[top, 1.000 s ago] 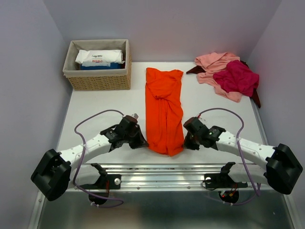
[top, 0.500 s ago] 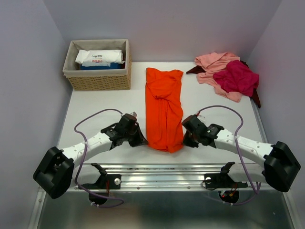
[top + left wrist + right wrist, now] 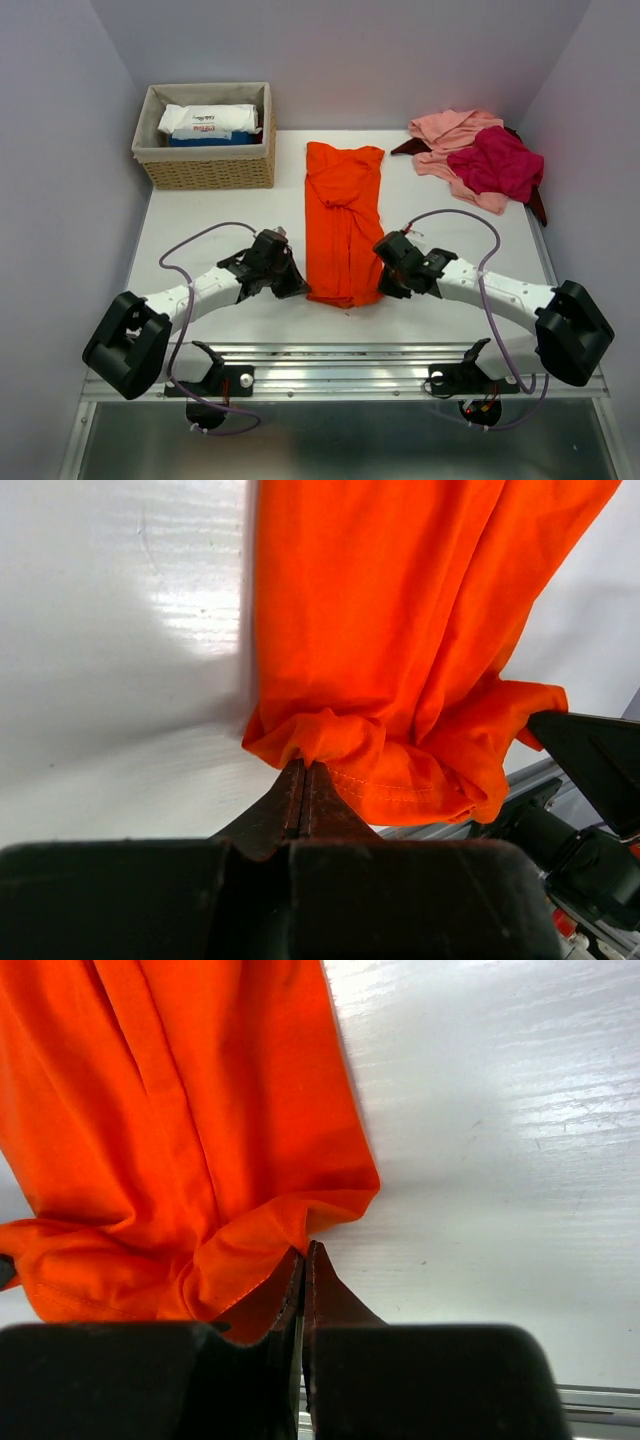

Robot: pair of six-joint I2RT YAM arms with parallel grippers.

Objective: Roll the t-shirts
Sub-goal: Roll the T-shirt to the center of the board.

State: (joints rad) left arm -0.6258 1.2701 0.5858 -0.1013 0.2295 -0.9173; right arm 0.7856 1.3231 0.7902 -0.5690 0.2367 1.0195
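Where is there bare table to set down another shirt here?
Bare table lies left of the orange t-shirt, nearer than the wicker basket, and right of it, nearer than the shirt pile. Crowded: the near edge, where left gripper and right gripper pinch its hem.

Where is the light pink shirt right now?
In the top view, the pink shirt lies at the far right corner of the table, partly under the magenta shirt.

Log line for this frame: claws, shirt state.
left claw: shut on orange t-shirt, near hem | right claw: shut on same hem | hem bunched | pink shirt, magenta shirt: far right
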